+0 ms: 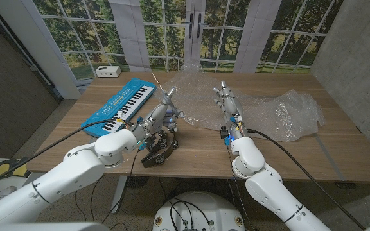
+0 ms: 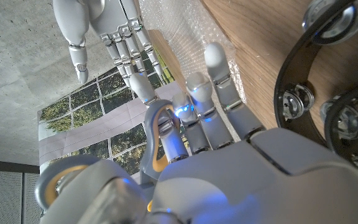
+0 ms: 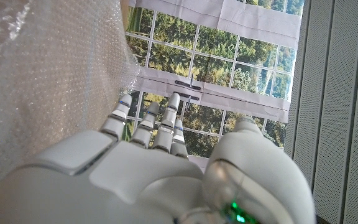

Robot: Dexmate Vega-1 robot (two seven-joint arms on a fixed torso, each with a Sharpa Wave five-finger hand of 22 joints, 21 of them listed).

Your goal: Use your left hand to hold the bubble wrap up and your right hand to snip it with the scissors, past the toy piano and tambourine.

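My fingers [image 2: 219, 84] are smooth, glossy grey-white plastic with darker metal-looking links between the segments, and those of my left hand [image 1: 162, 115] close on scissors [image 2: 160, 134] whose handle loops look like satin grey plastic lined in orange, with a thin bright metal blade showing in the head view. The bubble wrap [image 1: 281, 115] is clear, crinkled plastic film, dimpled all over and shiny where light catches it, lying on a matt worktop [image 1: 339, 154] of brown wood grain. The toy piano [image 1: 124, 102] is bright blue plastic with glossy white and black keys, and the tambourine [image 2: 303, 74] is a glossy black plastic hoop set with shiny metal jingles.
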